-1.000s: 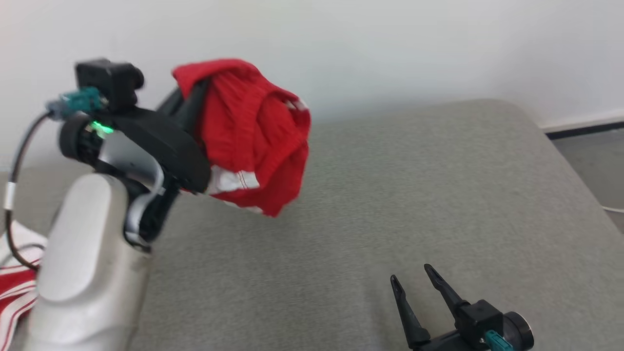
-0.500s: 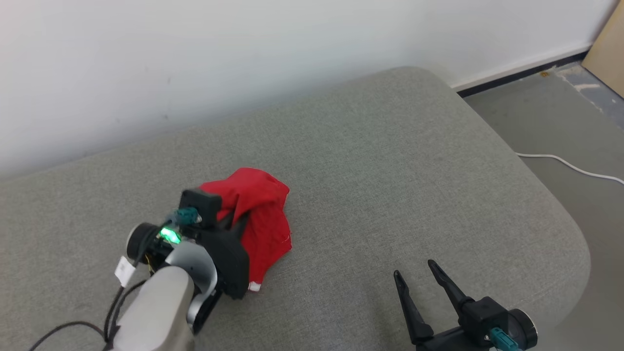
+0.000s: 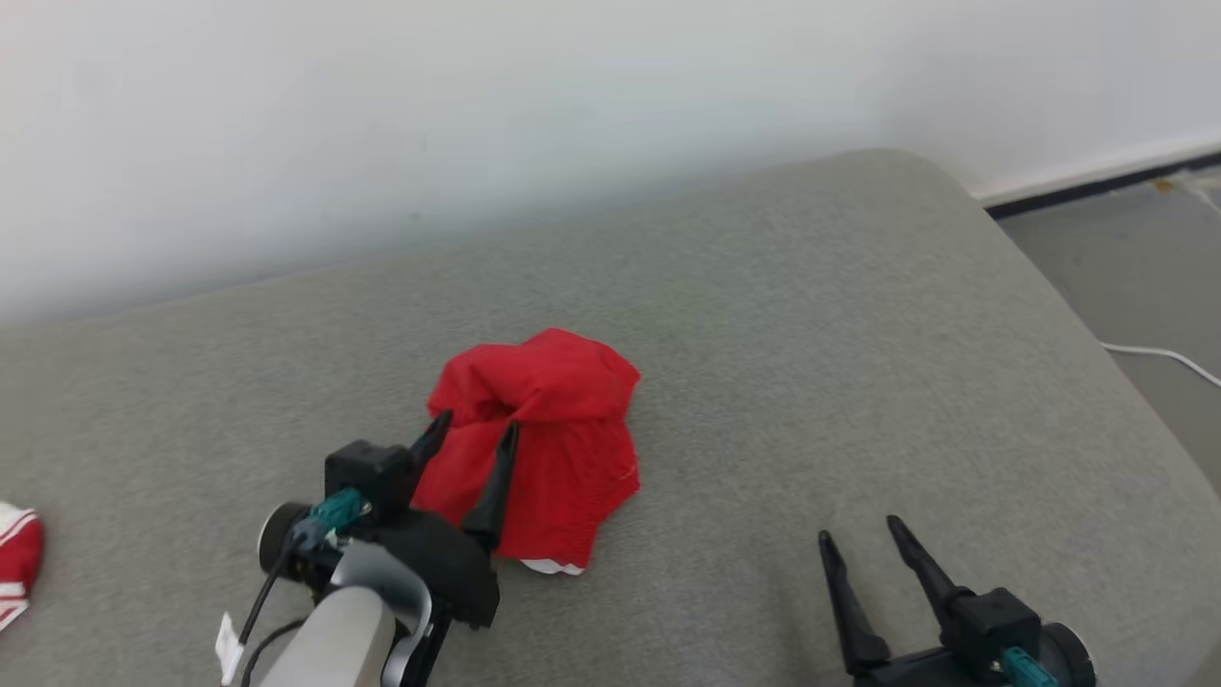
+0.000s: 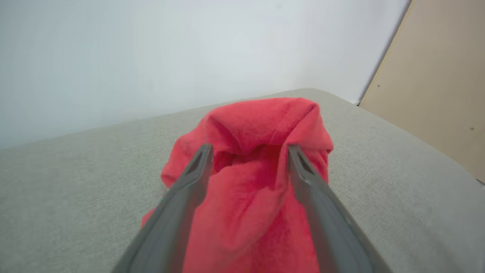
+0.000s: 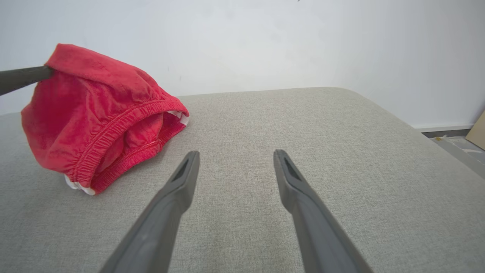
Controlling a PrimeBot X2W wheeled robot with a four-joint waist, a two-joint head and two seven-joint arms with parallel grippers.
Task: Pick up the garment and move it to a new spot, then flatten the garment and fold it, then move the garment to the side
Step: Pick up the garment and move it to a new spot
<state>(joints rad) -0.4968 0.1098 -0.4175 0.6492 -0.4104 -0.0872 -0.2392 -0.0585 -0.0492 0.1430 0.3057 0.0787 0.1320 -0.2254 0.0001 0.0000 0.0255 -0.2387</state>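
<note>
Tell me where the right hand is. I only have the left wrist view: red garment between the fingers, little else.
Observer: Head view has the right hand open at the lower right, over bare grey cushion, well apart from the red garment.
Operator: Is the garment down on the cushion?
Observer: Yes. Right wrist view shows its elastic edge and white trim resting on the cushion. The cloth is heaped upward, and one finger of the left hand meets its top edge.
</note>
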